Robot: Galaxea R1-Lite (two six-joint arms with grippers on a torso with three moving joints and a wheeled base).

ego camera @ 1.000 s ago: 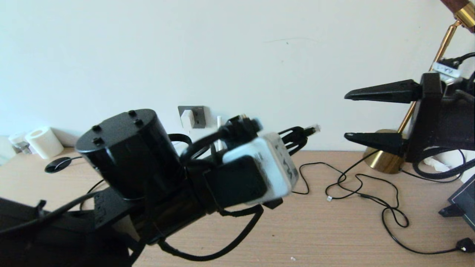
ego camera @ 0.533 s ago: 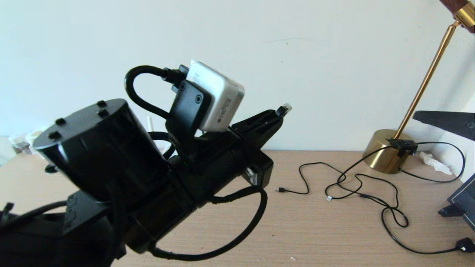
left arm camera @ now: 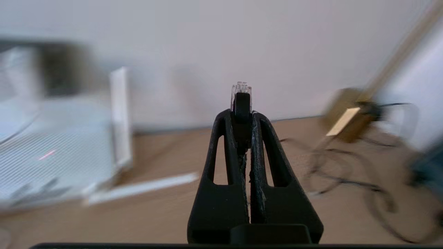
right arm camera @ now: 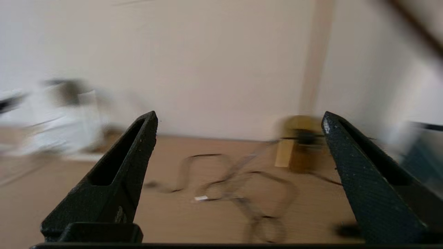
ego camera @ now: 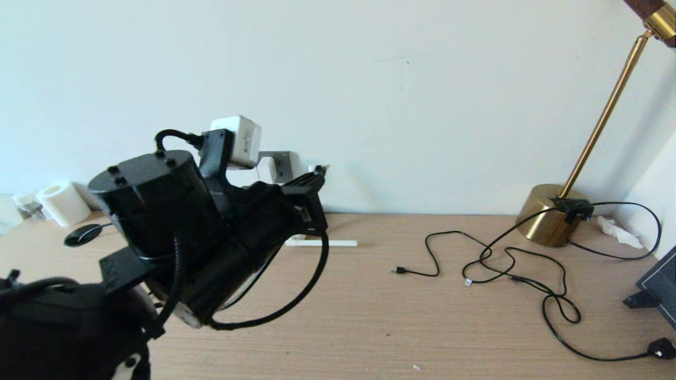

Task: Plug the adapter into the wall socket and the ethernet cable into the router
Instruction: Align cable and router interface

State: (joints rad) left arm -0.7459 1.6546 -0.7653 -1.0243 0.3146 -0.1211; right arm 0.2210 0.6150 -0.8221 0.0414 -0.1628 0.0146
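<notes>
My left gripper (ego camera: 316, 174) is shut on the ethernet cable's plug (ego camera: 320, 169), whose clear tip sticks out past the fingertips (left arm camera: 241, 98). It hovers above the table just right of the dark grey wall socket (ego camera: 282, 164). The white adapter (ego camera: 266, 169) sits on that socket. In the head view my left arm hides most of the router; one of its antennas (ego camera: 322, 243) lies flat on the table. The left wrist view shows the white router body (left arm camera: 52, 145) and an upright antenna (left arm camera: 119, 114) beside the gripper (left arm camera: 241, 114). My right gripper (right arm camera: 239, 116) is open and empty, outside the head view.
A brass lamp base (ego camera: 549, 214) stands at the back right. Thin black cables (ego camera: 507, 264) sprawl over the right half of the table. A white paper roll (ego camera: 63, 203) and a black disc (ego camera: 82, 235) are at the far left. A dark object (ego camera: 655, 287) is at the right edge.
My left arm has swung left and down, carrying the plug from mid-table toward the socket and router. The right gripper has drawn back out of the head view.
</notes>
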